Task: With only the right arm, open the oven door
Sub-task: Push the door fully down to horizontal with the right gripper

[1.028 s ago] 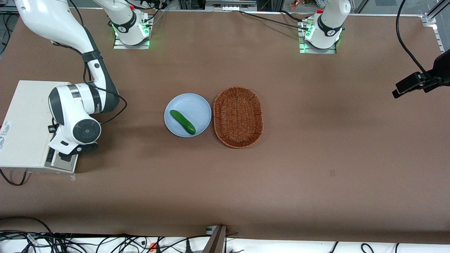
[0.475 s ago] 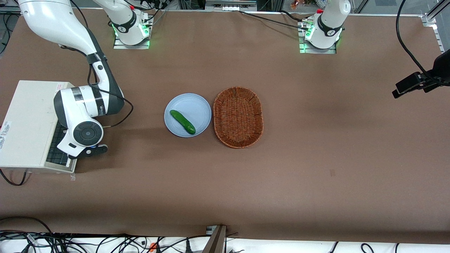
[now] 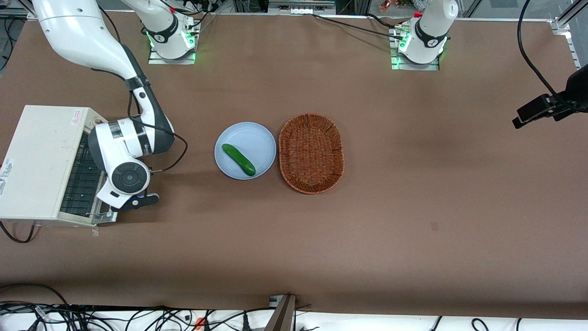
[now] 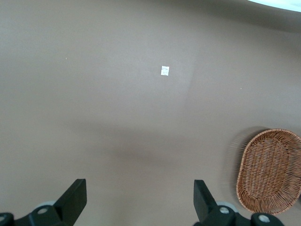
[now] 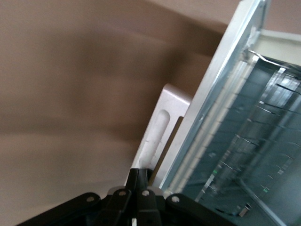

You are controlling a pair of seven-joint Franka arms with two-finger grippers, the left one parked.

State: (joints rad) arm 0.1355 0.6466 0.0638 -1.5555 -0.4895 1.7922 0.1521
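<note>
The cream-white oven [image 3: 41,156] sits at the working arm's end of the table. Its door [image 3: 104,215] is tilted partly open, and the wire rack [image 3: 82,179] shows inside. The right arm [image 3: 124,151] bends down over the door's front edge, and its wrist hides the gripper in the front view. In the right wrist view, the oven door's silver frame [image 5: 221,94] and dark glass [image 5: 254,141] slant past. The gripper [image 5: 141,176] is shut, fingers pressed together, with its tips against the end of the pale bar handle [image 5: 160,132].
A light-blue plate [image 3: 257,138] holding a green cucumber [image 3: 239,159] lies mid-table. A wicker basket [image 3: 311,152] is beside it, toward the parked arm's end. A thin cable loops off the wrist [image 3: 177,151]. Brown table surface [image 3: 321,239] spreads nearer the camera.
The right arm's wrist has drawn away from the oven body, toward the plate and slightly nearer the camera. The door has swung further open, showing more wire rack.
</note>
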